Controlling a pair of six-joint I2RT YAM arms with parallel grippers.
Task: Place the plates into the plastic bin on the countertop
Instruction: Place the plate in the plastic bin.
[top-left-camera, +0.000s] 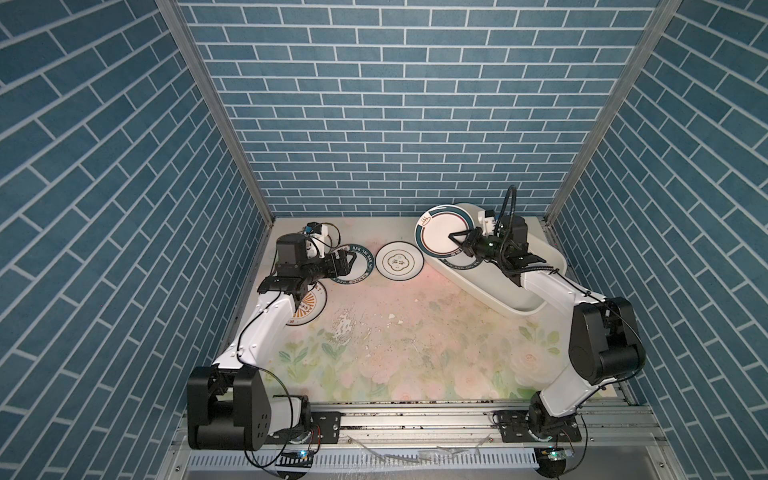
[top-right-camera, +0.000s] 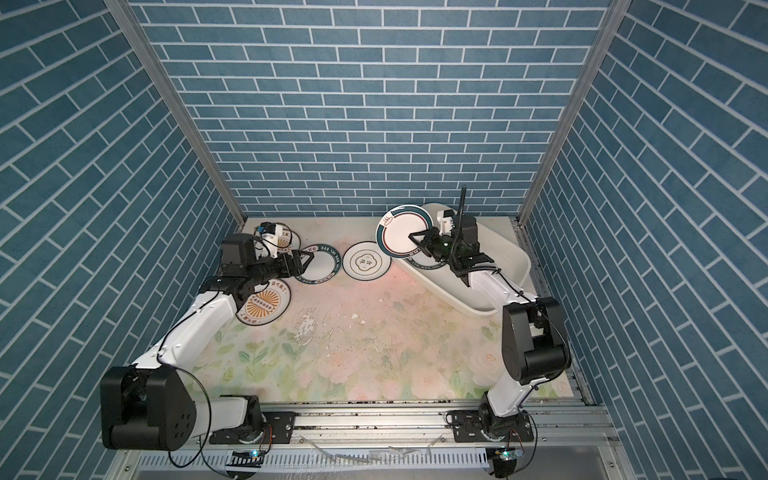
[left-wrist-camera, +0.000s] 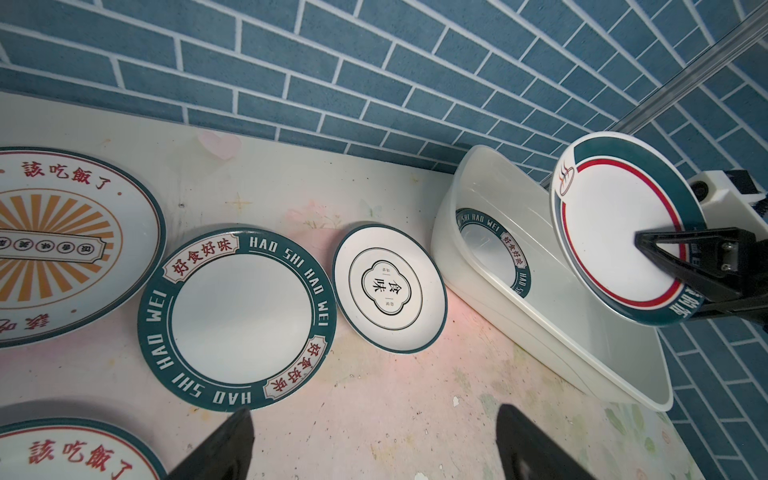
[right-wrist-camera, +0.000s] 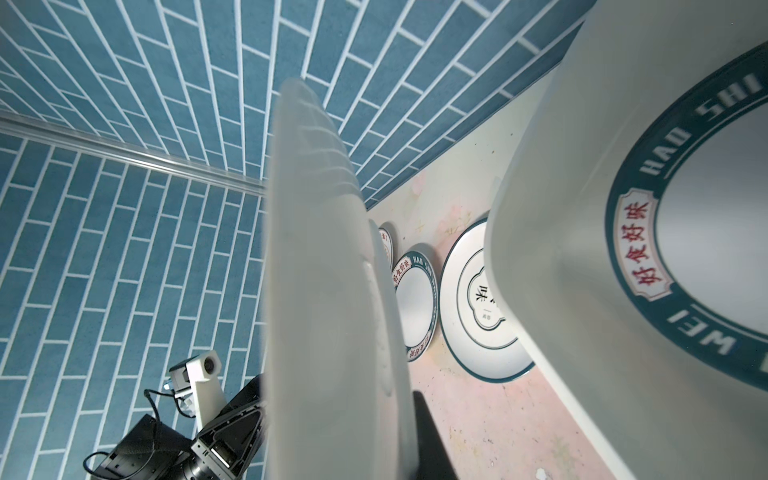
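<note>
Nearest the arm bases on the flowered countertop (top-left-camera: 415, 353), a sunburst plate (top-right-camera: 266, 309) lies flat, partly under the left arm. Beyond it the left gripper (top-left-camera: 353, 262) hovers with its jaws well apart over a lettered plate (left-wrist-camera: 237, 320) and holds nothing. An emblem plate (top-left-camera: 400, 261) lies just beside that plate, and a second sunburst plate (left-wrist-camera: 62, 249) sits close to the back wall. Farther right, the right gripper (top-left-camera: 457, 240) is clamped on the rim of a green-ringed plate (top-left-camera: 440, 235). It holds this plate steeply tilted above the far end of the bin (left-wrist-camera: 540, 345), and in both top views the plate partly overhangs the bin's rim on the emblem plate's side. The step in hand looks like setting this plate down inside. To do it well, the arm should probably bring the plate inward until all of it clears the walls, and then level it. It should lower the plate until it rests, and only then part the jaws. Letting go from this height could chip the plate, and its low edge could catch the rim. The bin stands aslant to the back wall and holds one plate in the bin (left-wrist-camera: 486, 249), which has a lettered rim and lies flat at the far end. The right arm hides part of the floor nearer the arms, and what shows of it looks bare.
</note>
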